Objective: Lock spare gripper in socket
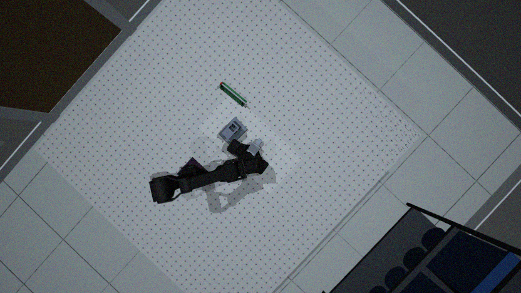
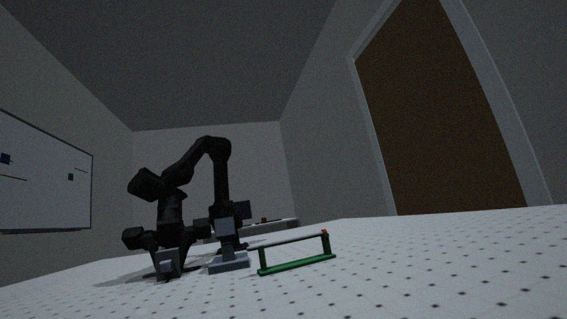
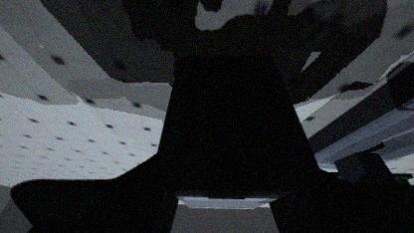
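Note:
The spare gripper [image 1: 255,146] [image 2: 167,264], a small grey block with a dark body [image 3: 234,129], stands on the dotted table [image 1: 327,109] just beside the mount. My gripper [image 1: 248,151] [image 2: 167,273] [image 3: 220,138] points straight down over it, and its two fingers press on the block's sides. The grey mount [image 1: 233,129] [image 2: 229,262] [image 3: 368,124] with its socket stands next to it, and I see no pin through the socket. The lock pin [image 1: 234,93] [image 2: 283,240], a grey rod with a red head, lies across a green stand [image 2: 295,264] further out.
A whiteboard [image 2: 39,186] hangs on the left wall. A brown door [image 2: 428,118] [image 1: 43,47] is at the right. A low bench [image 2: 269,225] stands behind the arm's base. A dark shelf unit [image 1: 455,255] stands off the table's corner.

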`<state>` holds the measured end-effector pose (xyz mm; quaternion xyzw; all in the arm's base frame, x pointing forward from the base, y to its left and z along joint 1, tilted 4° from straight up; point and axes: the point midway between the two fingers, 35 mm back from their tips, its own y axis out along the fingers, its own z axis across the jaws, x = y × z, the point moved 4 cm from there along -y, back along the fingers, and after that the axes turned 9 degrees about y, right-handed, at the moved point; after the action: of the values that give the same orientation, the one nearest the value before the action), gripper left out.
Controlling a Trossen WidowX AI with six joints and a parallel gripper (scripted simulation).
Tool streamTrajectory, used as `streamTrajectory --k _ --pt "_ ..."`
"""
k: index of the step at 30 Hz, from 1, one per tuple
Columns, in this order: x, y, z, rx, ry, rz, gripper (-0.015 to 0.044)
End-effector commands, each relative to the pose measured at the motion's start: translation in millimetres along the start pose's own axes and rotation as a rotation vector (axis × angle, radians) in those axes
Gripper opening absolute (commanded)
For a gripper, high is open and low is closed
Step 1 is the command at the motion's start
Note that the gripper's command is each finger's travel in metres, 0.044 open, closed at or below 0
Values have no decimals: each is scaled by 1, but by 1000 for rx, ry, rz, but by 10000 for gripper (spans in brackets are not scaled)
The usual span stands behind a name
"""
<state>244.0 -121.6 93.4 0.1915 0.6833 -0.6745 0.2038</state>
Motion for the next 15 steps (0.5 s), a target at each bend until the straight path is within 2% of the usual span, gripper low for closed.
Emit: streamTrajectory --k 1,7,15 --pt "0 0 0 -2 -4 1 150" --pt "-6 -6 1 -2 -4 1 0" --pt "-24 -30 1 -2 -4 2 0"
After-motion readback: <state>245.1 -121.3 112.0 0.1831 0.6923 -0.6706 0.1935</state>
